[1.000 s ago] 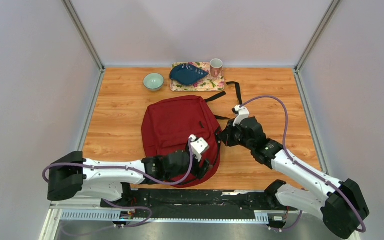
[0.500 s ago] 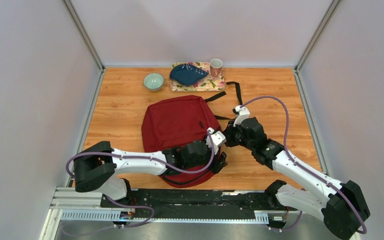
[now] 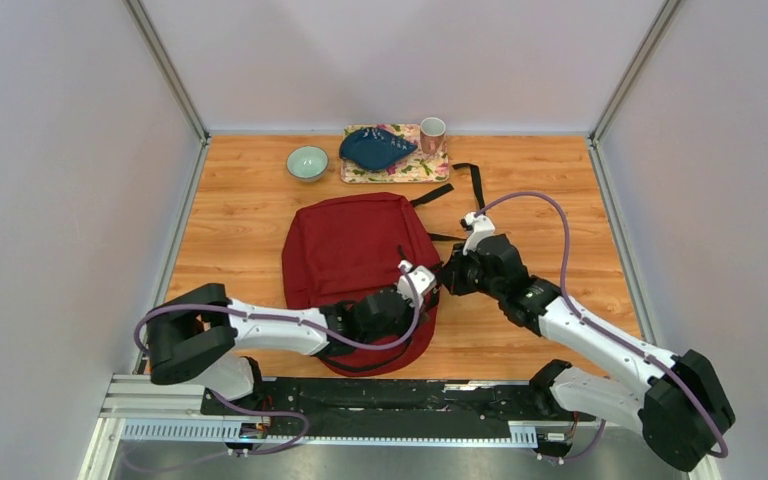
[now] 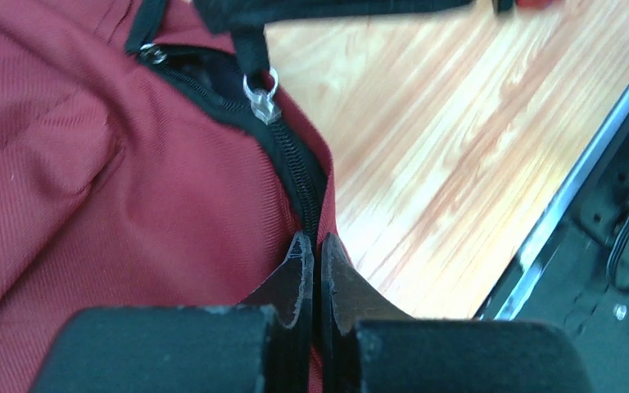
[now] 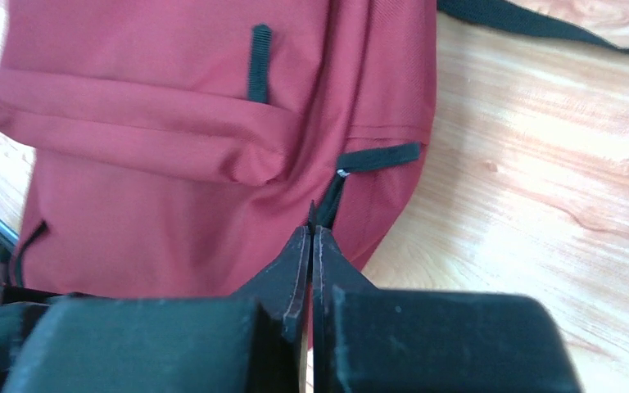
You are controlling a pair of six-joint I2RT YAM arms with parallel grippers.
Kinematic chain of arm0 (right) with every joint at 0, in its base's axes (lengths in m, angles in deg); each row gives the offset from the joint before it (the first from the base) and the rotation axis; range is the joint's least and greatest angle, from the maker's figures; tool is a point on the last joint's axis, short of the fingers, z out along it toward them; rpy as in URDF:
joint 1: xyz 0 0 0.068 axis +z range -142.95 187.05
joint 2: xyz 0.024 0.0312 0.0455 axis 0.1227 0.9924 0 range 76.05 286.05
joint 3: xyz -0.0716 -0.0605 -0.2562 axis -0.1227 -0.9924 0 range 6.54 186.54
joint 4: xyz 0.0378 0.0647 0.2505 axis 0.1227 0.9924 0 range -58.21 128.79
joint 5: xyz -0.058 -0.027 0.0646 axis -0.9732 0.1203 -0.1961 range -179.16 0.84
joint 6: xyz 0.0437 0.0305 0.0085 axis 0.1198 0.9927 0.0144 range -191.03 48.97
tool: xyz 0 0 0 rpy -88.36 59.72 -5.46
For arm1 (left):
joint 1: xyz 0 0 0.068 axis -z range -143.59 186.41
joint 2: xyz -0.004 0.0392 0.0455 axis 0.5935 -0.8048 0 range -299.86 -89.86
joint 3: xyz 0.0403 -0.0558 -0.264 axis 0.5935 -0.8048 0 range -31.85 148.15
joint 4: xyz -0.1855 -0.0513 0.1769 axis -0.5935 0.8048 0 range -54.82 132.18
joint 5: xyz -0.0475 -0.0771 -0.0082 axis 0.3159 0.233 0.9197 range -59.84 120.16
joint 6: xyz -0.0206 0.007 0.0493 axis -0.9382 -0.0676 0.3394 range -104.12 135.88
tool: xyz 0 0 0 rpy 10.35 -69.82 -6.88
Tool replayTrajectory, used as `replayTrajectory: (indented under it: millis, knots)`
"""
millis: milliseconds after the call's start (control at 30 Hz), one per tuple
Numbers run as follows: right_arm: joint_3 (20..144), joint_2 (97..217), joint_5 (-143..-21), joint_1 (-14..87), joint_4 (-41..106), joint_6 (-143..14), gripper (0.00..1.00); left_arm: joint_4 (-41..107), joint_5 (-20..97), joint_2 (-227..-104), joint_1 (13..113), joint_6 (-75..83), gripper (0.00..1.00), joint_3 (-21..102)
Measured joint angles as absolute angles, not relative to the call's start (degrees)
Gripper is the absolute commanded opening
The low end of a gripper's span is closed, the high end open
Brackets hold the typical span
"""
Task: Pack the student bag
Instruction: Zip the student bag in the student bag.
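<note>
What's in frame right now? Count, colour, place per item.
student bag: 1, dark red, flat at table centre
straps: count unclear, black, trailing off the bag's far right
bowl: 1, pale green, left of the tray
tray: 1, floral, far edge
pouch: 1, dark blue, on the tray
cup: 1, pink, tray's right end
table: 1, wood
left gripper: 1, black, shut on the bag's zipper
right gripper: 1, black, shut on a black pull tab, bag's right side
</note>
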State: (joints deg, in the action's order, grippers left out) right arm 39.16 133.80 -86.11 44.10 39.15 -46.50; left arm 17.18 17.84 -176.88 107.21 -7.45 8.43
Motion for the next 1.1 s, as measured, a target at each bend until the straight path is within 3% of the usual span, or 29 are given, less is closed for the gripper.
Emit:
replayTrajectory:
  millis: [233,567,633,667,767,833,900,1100]
  knots:
    - [39.77,141.69,-85.71,44.15,37.79,-46.46,0.00,11.61,17.65,-168.43,110.80,-6.95,0.00,-5.85]
    - [42.61,146.85,-82.78,44.15,35.63,-45.52,0.00,9.77,14.61,-162.59,112.98,-7.48,0.01,-12.36]
    - [42.61,146.79,-82.59,44.15,35.37,-45.32,0.00,10.34,13.84,-162.02,113.16,-7.43,0.18,-12.40]
    - [42.59,146.61,-82.59,44.15,35.39,-45.14,0.01,10.71,13.34,-161.85,113.31,-7.41,0.35,-12.32]
    - [41.61,144.34,-82.68,44.06,35.19,-44.86,0.23,14.06,12.68,-161.69,113.42,-6.86,0.62,-10.74]
    - [40.73,141.91,-83.11,43.84,35.32,-44.58,0.41,17.05,12.51,-161.04,113.59,-6.67,0.70,-9.56]
    - [40.16,139.49,-83.99,43.49,35.70,-44.36,0.51,19.85,12.44,-158.92,113.68,-6.73,0.74,-8.71]
    - [39.79,134.55,-87.83,43.23,38.71,-42.87,0.61,27.98,9.82,-149.98,110.05,-6.64,0.76,-3.99]
